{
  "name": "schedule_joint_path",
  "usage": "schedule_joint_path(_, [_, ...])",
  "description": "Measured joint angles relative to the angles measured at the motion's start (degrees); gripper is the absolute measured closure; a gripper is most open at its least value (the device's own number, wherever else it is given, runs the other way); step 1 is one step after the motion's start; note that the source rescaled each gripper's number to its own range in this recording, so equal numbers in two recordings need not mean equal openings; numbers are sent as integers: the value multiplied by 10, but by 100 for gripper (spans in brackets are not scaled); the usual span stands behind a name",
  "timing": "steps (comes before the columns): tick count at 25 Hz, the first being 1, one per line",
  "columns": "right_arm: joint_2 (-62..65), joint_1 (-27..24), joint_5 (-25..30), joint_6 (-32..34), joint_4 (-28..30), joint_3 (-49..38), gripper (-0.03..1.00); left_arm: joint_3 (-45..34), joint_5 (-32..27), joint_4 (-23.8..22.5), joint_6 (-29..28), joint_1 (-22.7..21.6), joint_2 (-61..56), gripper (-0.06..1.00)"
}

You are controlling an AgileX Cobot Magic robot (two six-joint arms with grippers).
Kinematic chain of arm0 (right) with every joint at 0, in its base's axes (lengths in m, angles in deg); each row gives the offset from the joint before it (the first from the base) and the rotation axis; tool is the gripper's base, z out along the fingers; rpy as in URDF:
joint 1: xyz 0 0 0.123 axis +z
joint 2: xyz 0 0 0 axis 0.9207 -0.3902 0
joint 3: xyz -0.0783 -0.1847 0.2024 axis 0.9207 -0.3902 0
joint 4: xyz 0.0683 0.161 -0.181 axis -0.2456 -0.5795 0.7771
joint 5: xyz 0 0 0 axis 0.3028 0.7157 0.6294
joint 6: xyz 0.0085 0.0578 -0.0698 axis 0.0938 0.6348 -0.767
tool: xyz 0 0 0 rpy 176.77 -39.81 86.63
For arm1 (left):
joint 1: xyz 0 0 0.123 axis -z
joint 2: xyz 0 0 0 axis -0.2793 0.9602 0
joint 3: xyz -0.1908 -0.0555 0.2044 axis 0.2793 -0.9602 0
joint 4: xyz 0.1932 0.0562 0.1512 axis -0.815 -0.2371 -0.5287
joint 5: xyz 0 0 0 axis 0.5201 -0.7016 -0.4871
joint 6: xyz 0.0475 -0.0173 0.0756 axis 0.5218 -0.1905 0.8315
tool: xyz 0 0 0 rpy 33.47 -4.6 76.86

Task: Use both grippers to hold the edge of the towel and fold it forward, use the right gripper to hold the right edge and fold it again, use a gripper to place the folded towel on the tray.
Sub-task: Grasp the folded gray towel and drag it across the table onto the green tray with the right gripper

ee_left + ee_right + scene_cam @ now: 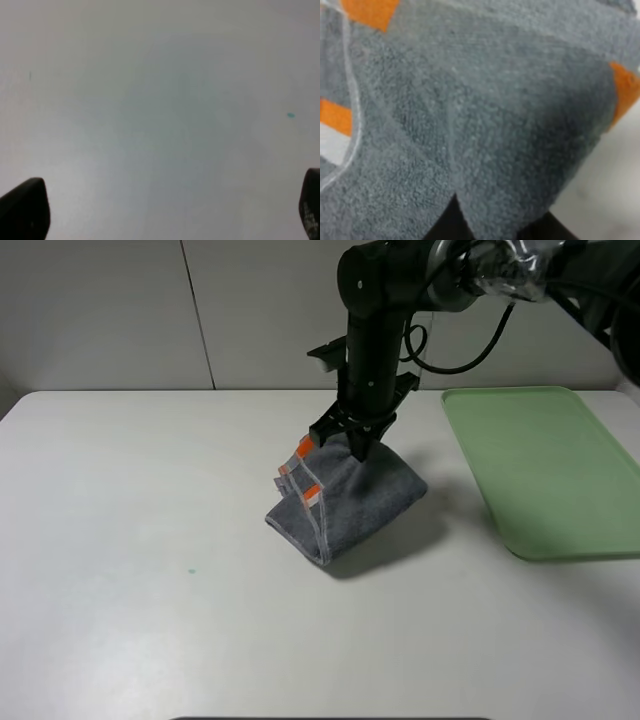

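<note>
Pinching the folded towel (350,495) at its far top, the right pincer (352,438) lifts it; orange band left. Left pincer (165,210) gapes empty.

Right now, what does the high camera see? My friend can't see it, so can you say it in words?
A black robot arm reaches down and its right gripper pinches the top of a folded grey towel with orange patches, lifting it into a peak on a white table. A pale green tray lies to the right, with nothing on it.
</note>
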Motion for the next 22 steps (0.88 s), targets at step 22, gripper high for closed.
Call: schedule_joint_path(22, [14, -282, 0, -52, 2, 2, 86, 0, 0, -1, 0, 0, 0, -6])
